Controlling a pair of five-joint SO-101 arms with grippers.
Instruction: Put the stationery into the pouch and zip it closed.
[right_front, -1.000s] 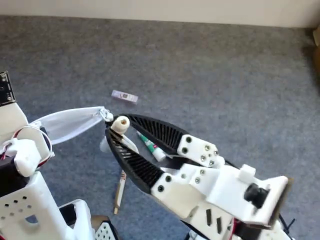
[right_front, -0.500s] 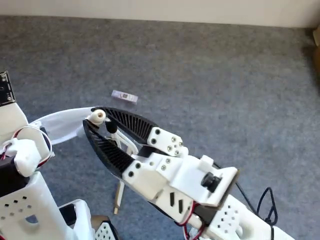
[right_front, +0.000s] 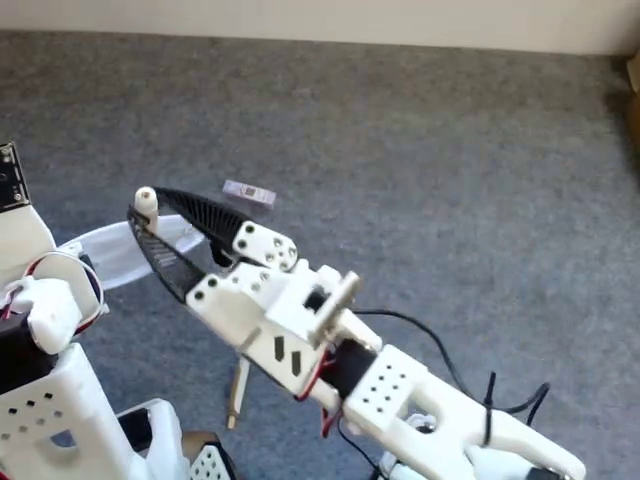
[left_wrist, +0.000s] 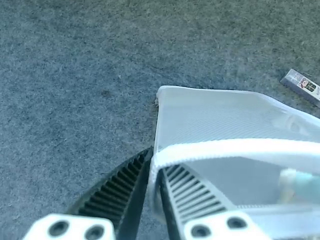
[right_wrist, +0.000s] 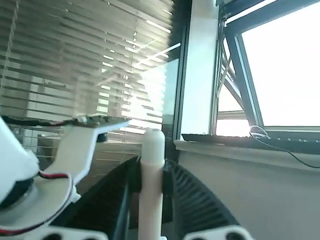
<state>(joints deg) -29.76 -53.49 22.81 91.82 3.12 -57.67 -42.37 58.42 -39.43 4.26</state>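
Note:
The translucent white pouch (right_front: 108, 252) is held above the grey carpet at the left, and my left gripper (left_wrist: 157, 186) is shut on its thick rim (left_wrist: 235, 148). Through the pouch wall (left_wrist: 220, 120) a pale green item (left_wrist: 295, 181) shows. My right gripper (right_front: 142, 206) is shut on a white stick (right_front: 145, 197) with a rounded cream tip, above the pouch. In the right wrist view that stick (right_wrist: 151, 170) stands between the black fingers (right_wrist: 107, 200), aimed at a window. A small clear case (right_front: 248, 193) lies beyond the pouch. A wooden pencil (right_front: 238, 388) lies near the front.
Open grey carpet (right_front: 450, 150) spreads to the right and the back, up to a pale wall strip. The left arm's white body (right_front: 45, 340) fills the front left corner. The right arm (right_front: 400, 400) with its cables crosses the front middle.
My right gripper has carried the white stick left and downward, from beside the pouch's zipper end to above the pouch. The arm now hides the green and white pen that lay there.

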